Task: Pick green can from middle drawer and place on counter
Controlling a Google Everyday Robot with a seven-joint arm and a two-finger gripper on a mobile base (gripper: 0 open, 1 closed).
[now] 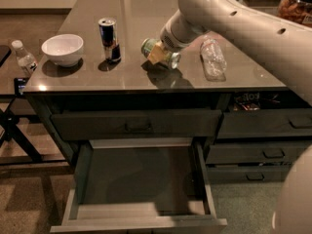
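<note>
The green can (171,60) is held tilted on its side just above the counter (97,13), near its front middle, with its shadow right below it. My gripper (158,54) is shut on the green can, with a tan finger pad across the can's body, and the white arm comes in from the upper right. The middle drawer (141,179) is pulled wide open below the counter's front edge, and its grey floor is bare.
On the counter stand a white bowl (62,48) and a tall blue-and-silver can (109,39) to the left. A clear plastic bottle (213,58) lies to the right. A small water bottle (23,58) stands on a side table at far left. Drawers (263,123) fill the right side.
</note>
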